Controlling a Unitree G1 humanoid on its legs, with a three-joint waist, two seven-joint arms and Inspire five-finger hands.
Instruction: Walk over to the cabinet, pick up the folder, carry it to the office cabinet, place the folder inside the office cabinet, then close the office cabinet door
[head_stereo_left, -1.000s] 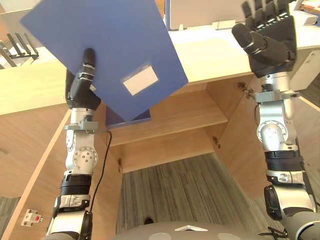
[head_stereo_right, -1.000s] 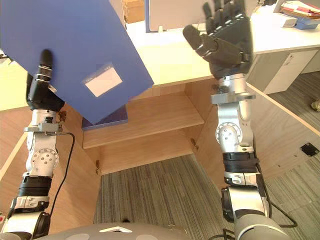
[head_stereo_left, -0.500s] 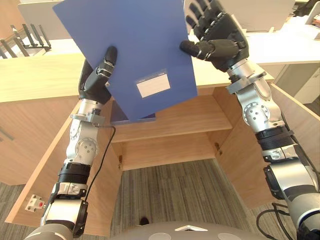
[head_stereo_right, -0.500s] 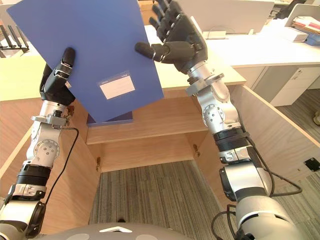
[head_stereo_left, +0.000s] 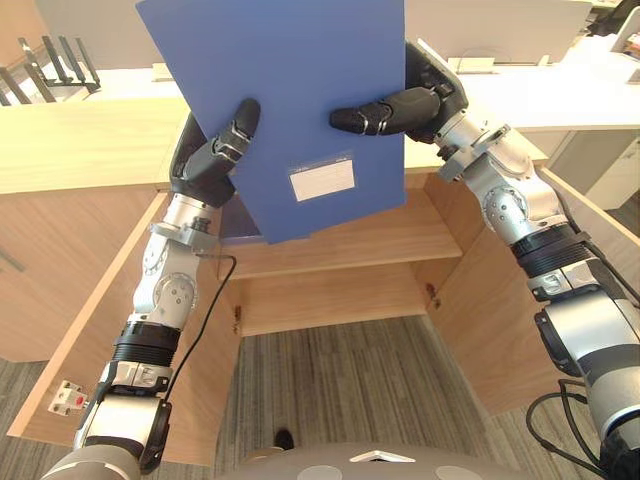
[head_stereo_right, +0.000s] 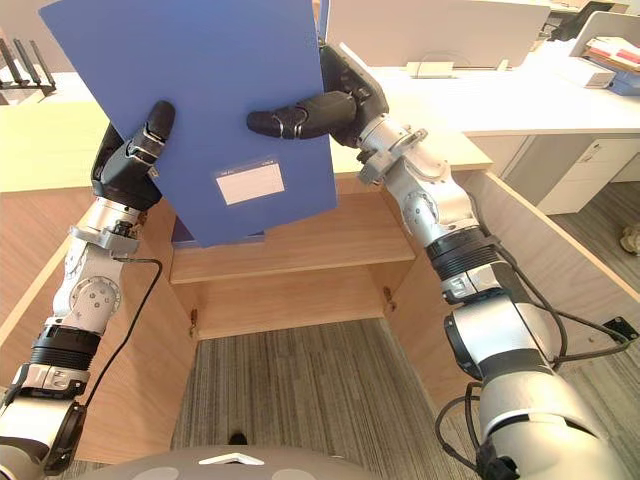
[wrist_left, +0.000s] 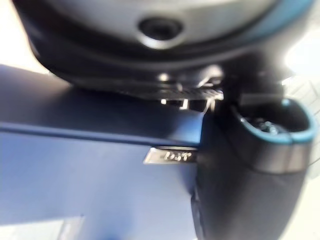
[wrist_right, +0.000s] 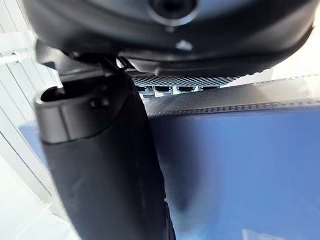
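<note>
Left hand (head_stereo_left: 205, 165): left of centre in the eye views, clamped on the folder's left edge. Its thumb lies on the front face and the fingers are hidden behind the sheet.
Right hand (head_stereo_left: 425, 95): upper right of centre, gripping the folder's right edge. The thumb stretches leftward across the front face and the rest of the hand is behind the folder.
Folder (head_stereo_left: 290, 90): blue, flat and held up between both hands. It fills the upper middle of the frame, slightly tilted, with its lower corner hanging in front of the cabinet opening.
Label (head_stereo_left: 322, 181): a white rectangle in a clear pocket on the folder's lower front.
Left wrist view: the thumb (wrist_left: 240, 190) presses on the blue surface, close up.
Right wrist view: the thumb (wrist_right: 100, 165) lies along the blue face, with a clear strip along the folder's edge above it.
Office cabinet (head_stereo_left: 80, 150): light wood, across the middle of the frame, both doors swung open. The left door (head_stereo_left: 90, 330) is at lower left and the right door (head_stereo_left: 510, 300) at lower right.
Shelf (head_stereo_left: 350, 235): inside the opening, below the folder.
Second folder (head_stereo_right: 180, 235): dark blue, lying on the shelf's left end, partly hidden by the held one.
Carpet (head_stereo_left: 340, 380): grey and striped, at bottom centre.
White desk (head_stereo_left: 560, 95): upper right, behind the cabinet.
</note>
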